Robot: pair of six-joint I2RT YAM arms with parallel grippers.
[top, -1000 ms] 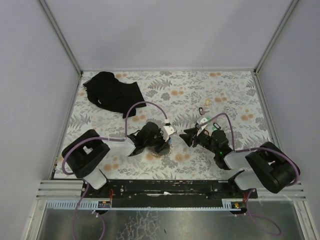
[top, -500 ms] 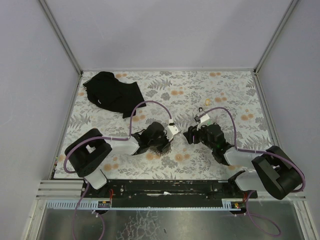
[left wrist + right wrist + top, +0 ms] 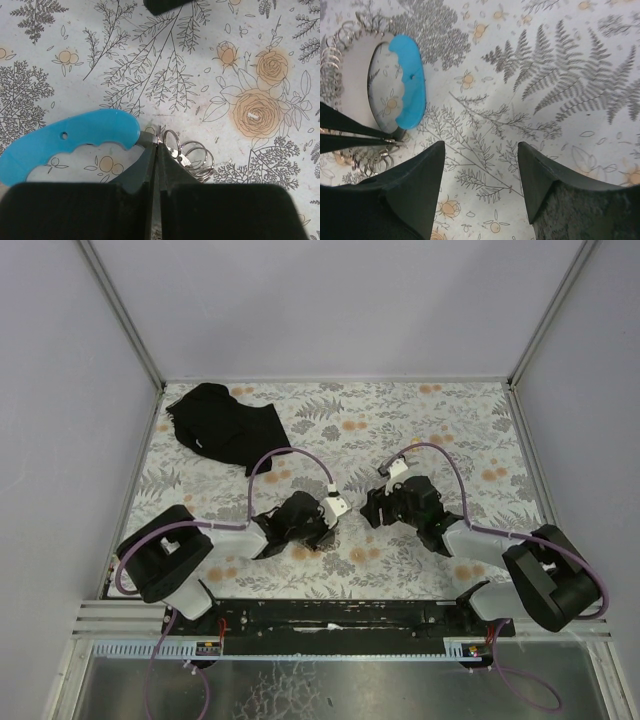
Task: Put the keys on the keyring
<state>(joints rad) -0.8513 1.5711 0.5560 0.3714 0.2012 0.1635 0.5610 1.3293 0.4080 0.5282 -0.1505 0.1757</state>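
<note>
At the near side of the flower-printed desk (image 3: 470,430), the left hand (image 3: 156,146) is seen closed, its fingertips pinched on a thin metal ring at one end of the keyring (image 3: 70,140). The keyring's light-blue curved band is laid flat on the desk to one side of those fingertips. A cluster of silver split rings (image 3: 192,157) is gathered on the other side, close against them. Just beside the left hand, the right hand (image 3: 480,147) is seen with its jaws spread apart and nothing between them, and it is pointed toward the blue band. A coil of silver wire (image 3: 332,55) is seen curving away from the band's other end. Well beyond, near the far left corner of the desk, a crumpled black cloth (image 3: 225,425) is laid.
</note>
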